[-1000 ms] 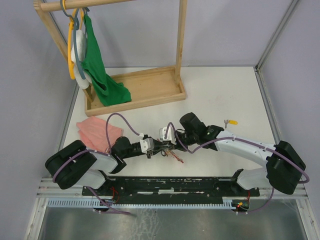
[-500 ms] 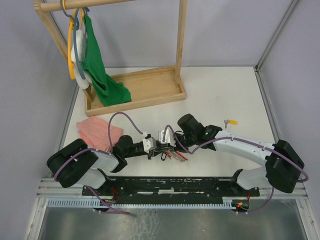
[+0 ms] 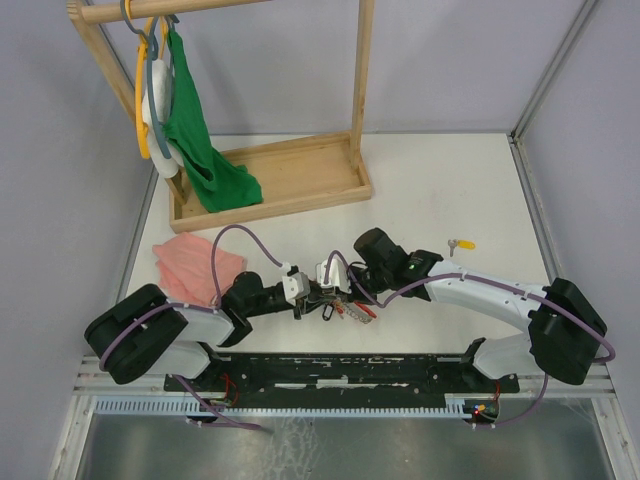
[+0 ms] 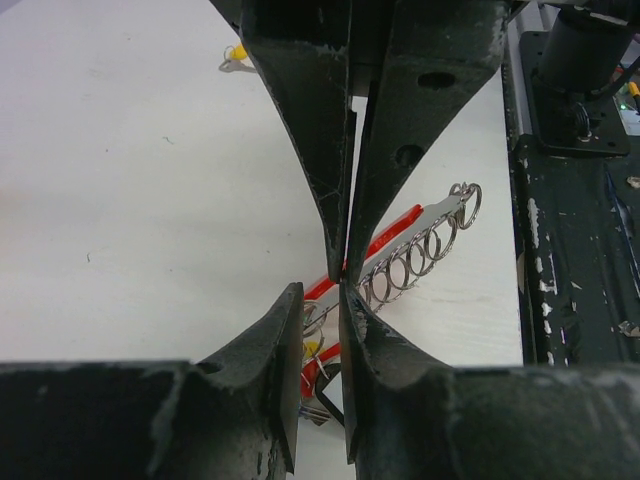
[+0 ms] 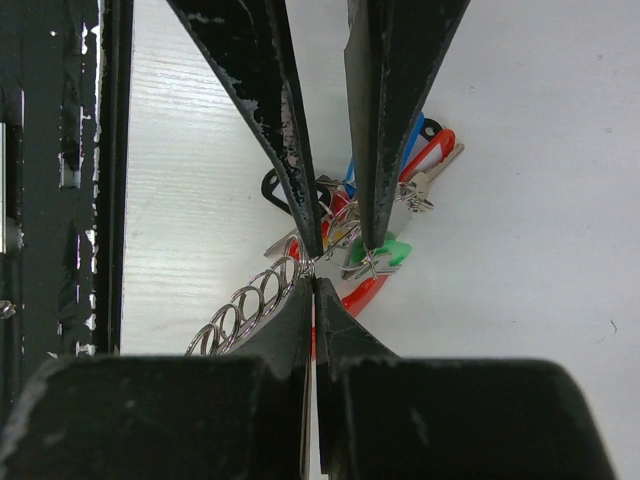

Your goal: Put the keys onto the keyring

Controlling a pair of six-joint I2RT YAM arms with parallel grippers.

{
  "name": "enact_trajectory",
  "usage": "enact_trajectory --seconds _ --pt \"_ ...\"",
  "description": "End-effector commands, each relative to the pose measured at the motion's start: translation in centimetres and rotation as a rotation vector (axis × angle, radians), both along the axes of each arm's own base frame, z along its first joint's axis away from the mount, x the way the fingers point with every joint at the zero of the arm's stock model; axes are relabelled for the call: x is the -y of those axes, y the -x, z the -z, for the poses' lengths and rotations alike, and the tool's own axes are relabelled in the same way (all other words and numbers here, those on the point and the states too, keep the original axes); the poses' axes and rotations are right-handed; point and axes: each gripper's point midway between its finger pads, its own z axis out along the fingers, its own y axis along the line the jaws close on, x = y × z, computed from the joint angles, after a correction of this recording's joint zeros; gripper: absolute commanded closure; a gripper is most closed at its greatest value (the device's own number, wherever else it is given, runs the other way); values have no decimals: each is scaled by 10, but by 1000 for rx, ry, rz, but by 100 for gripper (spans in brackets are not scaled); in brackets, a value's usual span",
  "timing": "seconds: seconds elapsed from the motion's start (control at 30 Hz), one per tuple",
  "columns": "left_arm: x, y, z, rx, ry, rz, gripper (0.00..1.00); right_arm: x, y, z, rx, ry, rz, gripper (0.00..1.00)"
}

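Your right claw pinches shut on the silver chain of key rings. Your left claw stands slightly parted by the green-tagged silver key; whether it grips anything is unclear.

From above, the bunch of small colour-tagged silver keys lies mostly under my wrists, too small to sort. In my right wrist view my left jaws cover part of the green plastic key tag; my right jaws cut off the silver chain of rings.
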Motion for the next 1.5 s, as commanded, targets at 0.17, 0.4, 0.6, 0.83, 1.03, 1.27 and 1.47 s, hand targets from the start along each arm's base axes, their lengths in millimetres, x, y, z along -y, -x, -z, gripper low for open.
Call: enact_trajectory --seconds 0.17,0.4,0.6,0.83,1.03,1.27,1.47 --pt "7 3 -4 -54 26 30 73 -18 -13 -23 61 -82 0 99" --pt "10 -3 -5 -51 34 12 77 -19 -12 -24 57 -93 -3 99" --pt "12 -6 -6 -52 32 7 81 -20 -9 -24 51 -100 -12 99" --pt "14 -6 -3 -77 16 19 87 -23 -7 -24 46 -120 -23 99" --pt "12 -7 -1 -67 20 8 97 -21 -10 -22 77 -137 -14 97" --pt "4 -6 -10 -8 67 -26 97 -5 -22 -31 119 -265 69 84" --pt "-1 -5 -20 50 116 -40 97 2 -29 -32 115 -380 112 79"
